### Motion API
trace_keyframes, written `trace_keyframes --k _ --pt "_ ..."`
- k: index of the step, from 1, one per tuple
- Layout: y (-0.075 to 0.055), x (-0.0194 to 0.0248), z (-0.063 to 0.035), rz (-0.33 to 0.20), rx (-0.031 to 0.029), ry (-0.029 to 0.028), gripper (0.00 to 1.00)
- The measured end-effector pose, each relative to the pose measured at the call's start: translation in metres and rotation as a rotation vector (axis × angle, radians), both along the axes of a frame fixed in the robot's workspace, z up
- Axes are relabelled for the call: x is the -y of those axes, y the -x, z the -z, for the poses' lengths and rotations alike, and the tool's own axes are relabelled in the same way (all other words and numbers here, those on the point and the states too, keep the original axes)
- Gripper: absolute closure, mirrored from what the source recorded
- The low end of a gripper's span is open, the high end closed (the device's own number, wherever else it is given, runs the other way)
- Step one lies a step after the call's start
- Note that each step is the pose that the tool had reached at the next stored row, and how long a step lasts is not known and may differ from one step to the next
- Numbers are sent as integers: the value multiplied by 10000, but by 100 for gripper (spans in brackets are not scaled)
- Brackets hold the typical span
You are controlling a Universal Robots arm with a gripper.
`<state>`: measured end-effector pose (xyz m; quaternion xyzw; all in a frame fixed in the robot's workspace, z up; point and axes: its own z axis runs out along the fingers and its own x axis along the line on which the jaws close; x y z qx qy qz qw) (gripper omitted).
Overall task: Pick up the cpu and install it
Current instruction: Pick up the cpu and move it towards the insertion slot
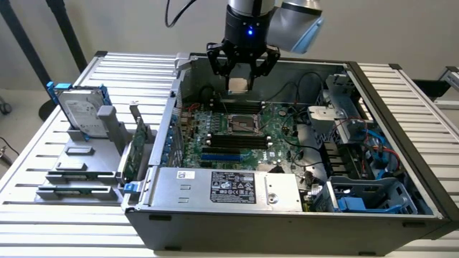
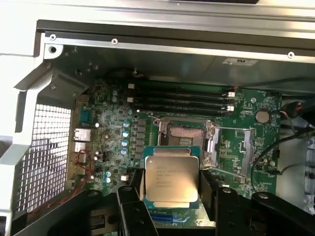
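One pincer point(image 2: 171, 196) grips the cpu point(image 2: 171, 179) above the slatted table's point(image 1: 57, 215) open computer case point(image 1: 287, 226).

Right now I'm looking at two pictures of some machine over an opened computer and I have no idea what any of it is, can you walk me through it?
The machine is a robot arm, and the black claw at its end is its tool. One picture comes from a camera standing off to the side; the other comes from a camera on the arm's wrist, looking down past the claw.

The tool grips a cpu, a small flat silver chip, by its edges. It hangs above the green circuit board inside the open computer case, close to the empty socket with its metal latch raised.

The case lies on a slatted metal table. On the exterior view's left, a grey rack holds a hard drive with blue rails and an upright green card.
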<state>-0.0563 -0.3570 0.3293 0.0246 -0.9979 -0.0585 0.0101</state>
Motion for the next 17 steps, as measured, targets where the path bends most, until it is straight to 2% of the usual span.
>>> trace_keyframes --k 3,5,8,10,12,17 --pt "-33 -75 32 1 0 106 46" --pt "-54 -119 49 1 1 215 46" --pt "-78 -176 69 3 1 439 46" --pt "-89 -211 85 6 0 564 46" --pt "-101 -233 110 30 -1 619 46" --pt "-136 -260 189 220 -7 650 46"
